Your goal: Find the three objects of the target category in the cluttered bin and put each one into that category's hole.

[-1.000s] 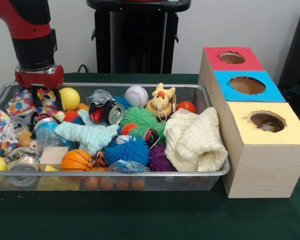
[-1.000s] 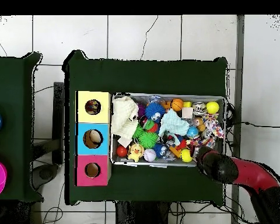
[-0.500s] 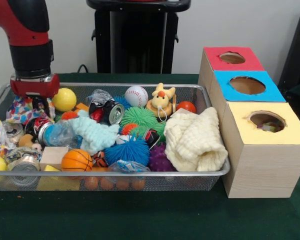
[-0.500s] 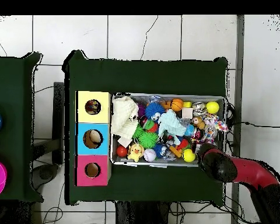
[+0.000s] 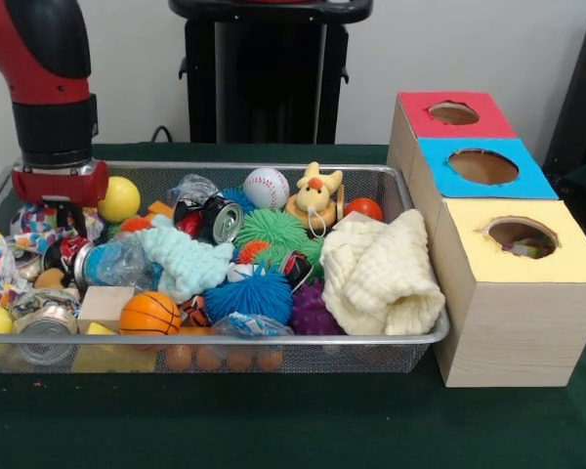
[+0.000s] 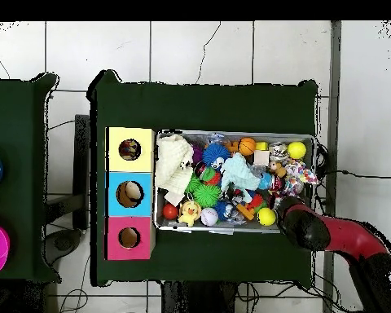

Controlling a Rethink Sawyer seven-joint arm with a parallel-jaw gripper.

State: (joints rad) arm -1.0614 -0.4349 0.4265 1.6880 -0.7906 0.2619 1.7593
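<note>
A wire mesh bin (image 5: 273, 168) holds a jumble of toys, balls, cans and cloths. My gripper (image 5: 66, 210) hangs low over the bin's left end, just above a multicoloured cloth (image 5: 29, 227) and a red and black can (image 5: 63, 249). A yellow ball (image 5: 120, 198) lies right beside it. Its tips are hidden among the clutter. Right of the bin stand three boxes with holes: red (image 5: 425, 117), blue (image 5: 439, 171) and yellow (image 5: 566, 256). In the overhead view the arm (image 6: 345, 240) reaches to the bin's right end (image 6: 313, 163).
The bin also holds a cream cloth (image 5: 381, 274), a light blue cloth (image 5: 186, 259), a basketball (image 5: 148, 313), a baseball (image 5: 266, 188), a duck toy (image 5: 314, 195), spiky balls (image 5: 249, 293) and a crushed bottle (image 5: 112, 262). Something lies in the yellow hole (image 5: 521, 237).
The gripper has come down a little and shifted left toward the bin's end. The multicoloured cloth, bottle and light blue cloth beneath it have shifted.
</note>
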